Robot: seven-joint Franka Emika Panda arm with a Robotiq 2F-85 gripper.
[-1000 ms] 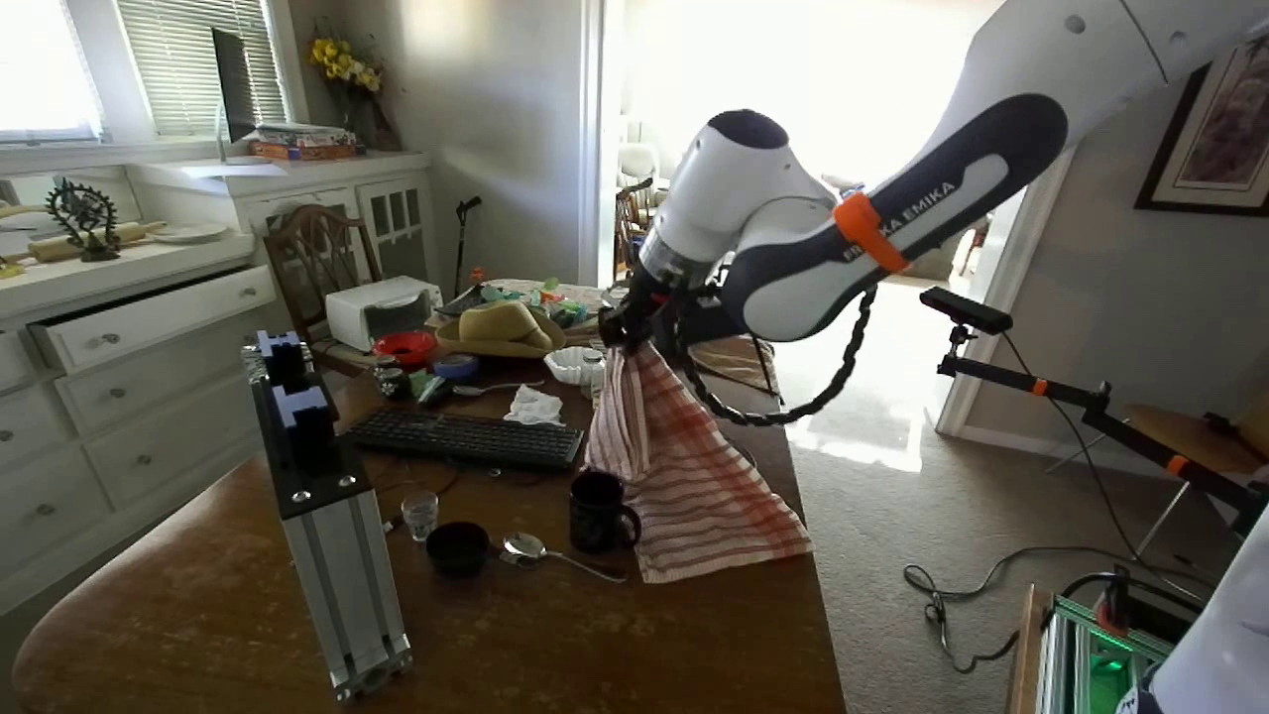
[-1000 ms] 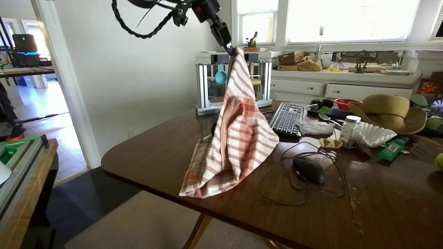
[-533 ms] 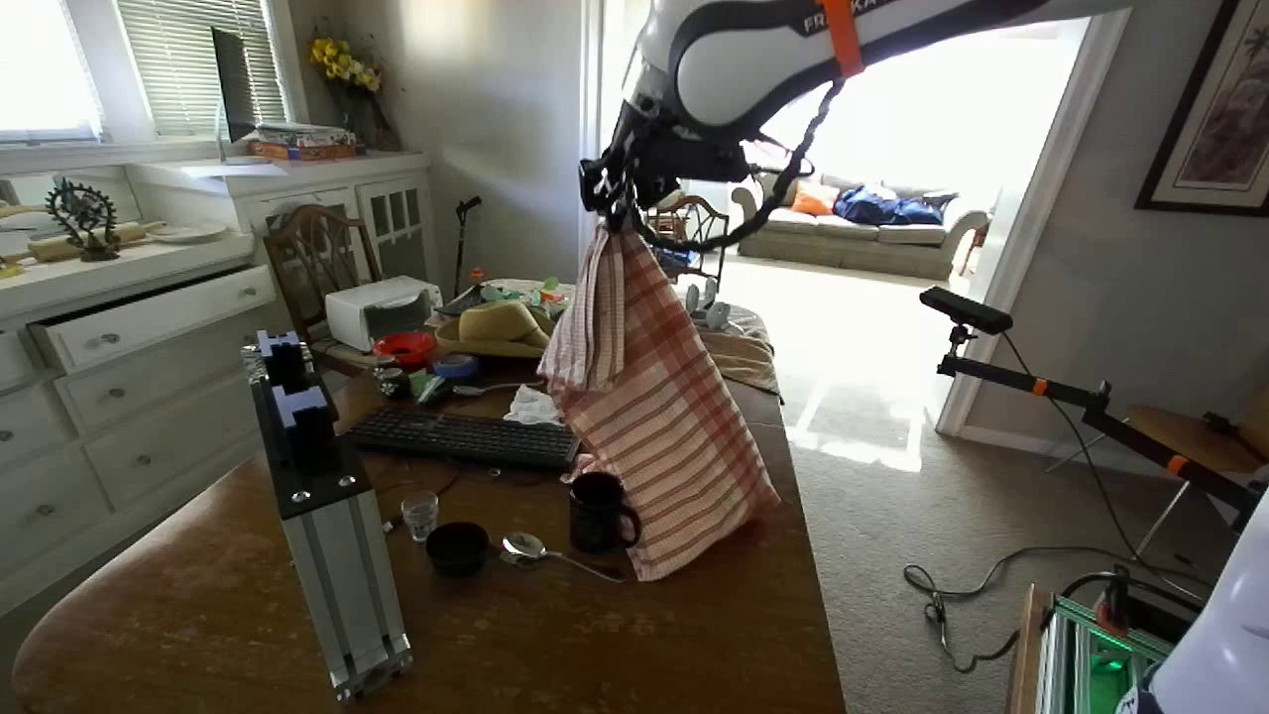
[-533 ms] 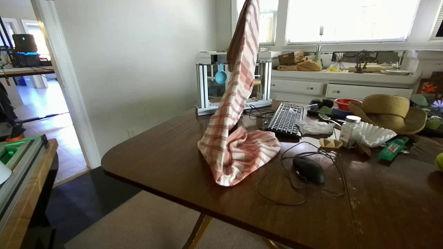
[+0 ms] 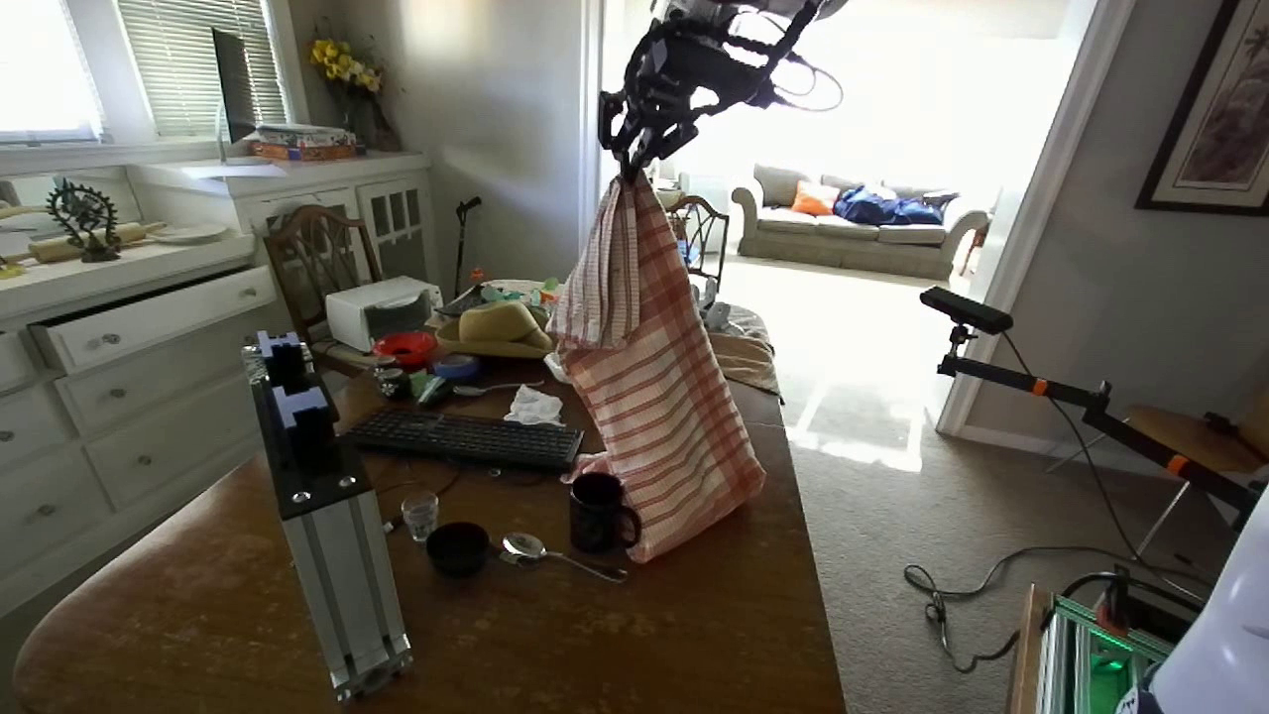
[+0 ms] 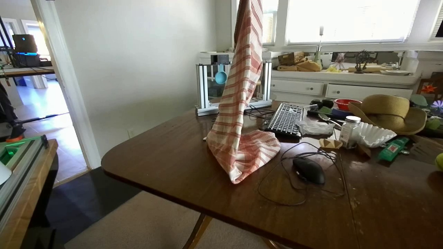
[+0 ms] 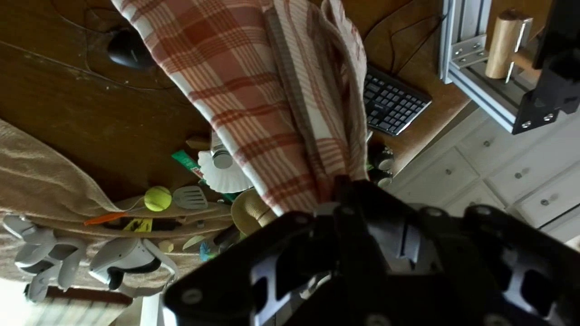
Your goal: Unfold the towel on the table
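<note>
The red-and-white striped towel point(image 5: 664, 397) hangs from my gripper point(image 5: 632, 171) above the dark brown table point(image 5: 595, 645). My gripper is shut on its top end. A folded flap hangs beside the main length. In an exterior view the towel point(image 6: 240, 93) hangs in a narrow twisted length. Its lower part lies bunched on the table point(image 6: 155, 148), and the gripper is above the frame. In the wrist view the towel point(image 7: 244, 90) runs down into the closed fingers point(image 7: 346, 183). The inner folds are hidden.
A black mug point(image 5: 597, 511) stands close against the towel's lower edge, with a spoon point(image 5: 525, 545), black bowl point(image 5: 457, 548) and glass point(image 5: 419, 515) nearby. A keyboard point(image 6: 285, 117) and a corded mouse point(image 6: 309, 170) lie beside it. A metal frame point(image 5: 342, 555) stands on the table.
My gripper has risen, lifting the towel higher. Its lower part has drawn back from the table's near edge and hangs longer. The gripper has left the top of an exterior view.
</note>
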